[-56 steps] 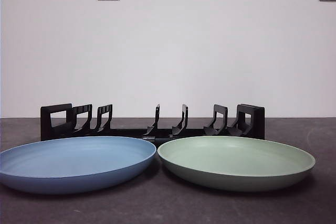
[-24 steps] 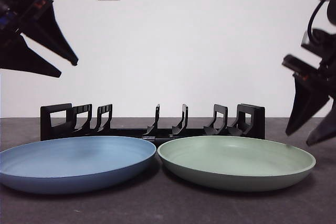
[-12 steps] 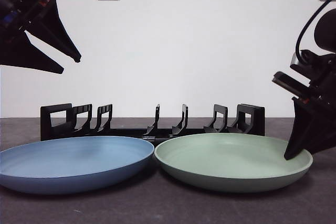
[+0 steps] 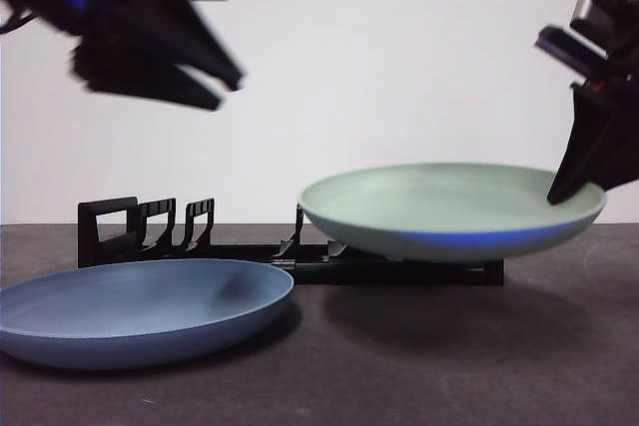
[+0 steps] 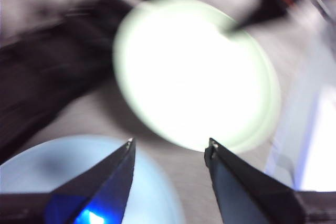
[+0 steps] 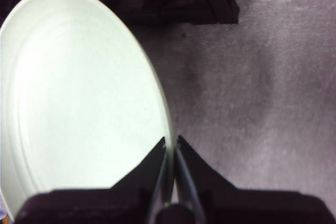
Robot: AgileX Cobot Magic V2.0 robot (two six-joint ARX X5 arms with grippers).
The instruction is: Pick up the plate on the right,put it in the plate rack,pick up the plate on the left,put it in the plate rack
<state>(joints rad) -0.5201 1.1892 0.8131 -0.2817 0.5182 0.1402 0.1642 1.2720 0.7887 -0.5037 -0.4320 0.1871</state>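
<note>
Above the table, right pincer (image 6: 170, 142) pinches green plate (image 4: 449, 209) rim; left pincer (image 5: 169, 148) gapes.

Your dark table (image 4: 419, 376) carries the blue plate (image 4: 140, 311) and the black plate rack (image 4: 200, 236). The plate seems to lie beneath the left gripper's fingers (image 5: 113, 174).

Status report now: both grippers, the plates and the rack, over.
Right gripper shut on green plate, plate off the table. Left gripper open, above blue plate. Plate rack behind, holds no plate.
</note>
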